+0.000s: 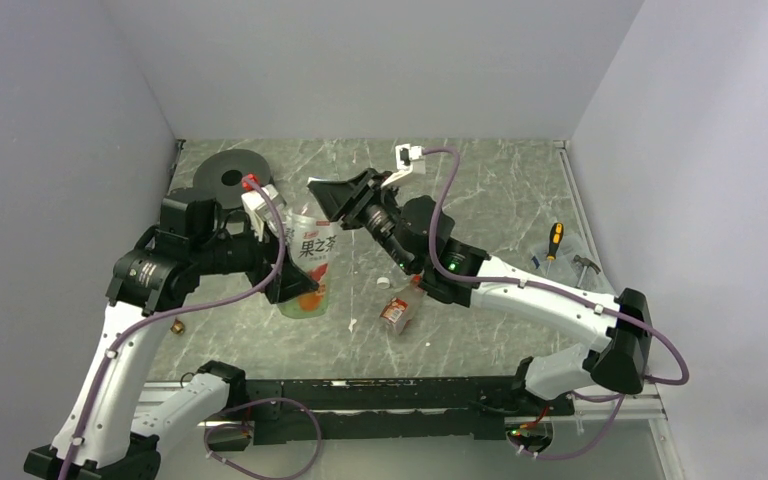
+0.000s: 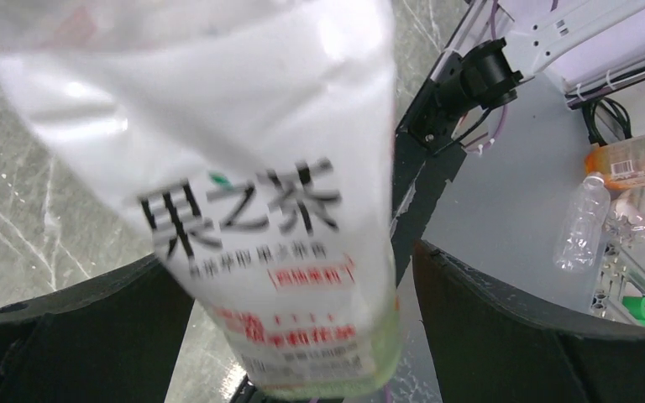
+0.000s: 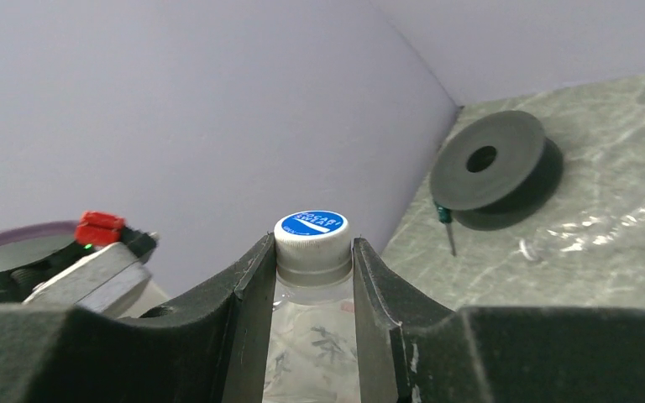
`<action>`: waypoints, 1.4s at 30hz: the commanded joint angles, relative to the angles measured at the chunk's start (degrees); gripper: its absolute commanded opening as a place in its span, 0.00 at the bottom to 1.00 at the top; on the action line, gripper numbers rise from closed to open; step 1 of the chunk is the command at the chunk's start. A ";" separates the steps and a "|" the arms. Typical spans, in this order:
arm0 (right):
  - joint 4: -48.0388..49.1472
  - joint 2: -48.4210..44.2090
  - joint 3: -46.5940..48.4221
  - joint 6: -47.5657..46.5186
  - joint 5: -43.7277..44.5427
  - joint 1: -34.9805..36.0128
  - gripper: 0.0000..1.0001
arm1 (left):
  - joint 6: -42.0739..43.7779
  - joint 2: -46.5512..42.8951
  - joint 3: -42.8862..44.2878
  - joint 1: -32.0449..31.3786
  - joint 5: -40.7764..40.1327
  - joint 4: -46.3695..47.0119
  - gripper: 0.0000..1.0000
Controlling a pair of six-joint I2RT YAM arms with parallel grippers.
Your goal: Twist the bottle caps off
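Pale lilac walls close in a grey marbled worktop, with a black disc at the upper left and a screwdriver off to the right. Left of centre, the bottle leans slightly. The left claw is open round its lower body, one finger on each side of the label. The right claw comes in at the top, and in its wrist view the fingers are narrowed onto the cap, touching both sides.

That cap looks fully seated, with its collar ring tight beneath it, so I'd judge this one gripped but not yet turned off. A small bottle lies on its side near the middle of the worktop. A white speck just above it is a loose cap. At least one cap is left to do, likely more.
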 commanded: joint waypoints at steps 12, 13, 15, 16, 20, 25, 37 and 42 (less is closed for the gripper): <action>14.65 -0.65 0.54 -7.31 3.86 6.46 0.14 | -2.58 -1.65 3.09 0.56 9.06 2.78 0.86; 15.47 -0.84 -0.05 -7.40 3.82 6.54 0.14 | -2.22 -1.87 2.71 0.63 9.81 2.97 0.81; 16.31 -0.89 -0.77 -7.46 3.58 6.64 0.14 | -1.95 -2.04 2.46 0.64 10.66 2.91 0.69; 16.57 -0.99 -1.04 -7.53 3.27 6.71 0.14 | -1.94 -1.96 2.47 0.64 10.62 2.79 0.61; 15.18 -0.91 -0.86 -8.02 1.72 6.82 0.20 | 1.96 -1.66 3.13 0.67 9.10 1.63 0.52; 5.18 -1.63 1.79 -9.89 -0.54 6.82 0.61 | 7.86 -2.50 3.20 0.64 6.19 0.33 0.51; -23.89 -7.39 10.71 -12.94 -4.24 6.73 0.85 | 29.36 -12.99 -5.82 0.64 -6.51 7.51 0.42; -28.05 -3.51 17.11 -13.03 -6.78 6.73 0.82 | 30.39 -16.01 -8.99 0.64 -7.88 11.26 0.42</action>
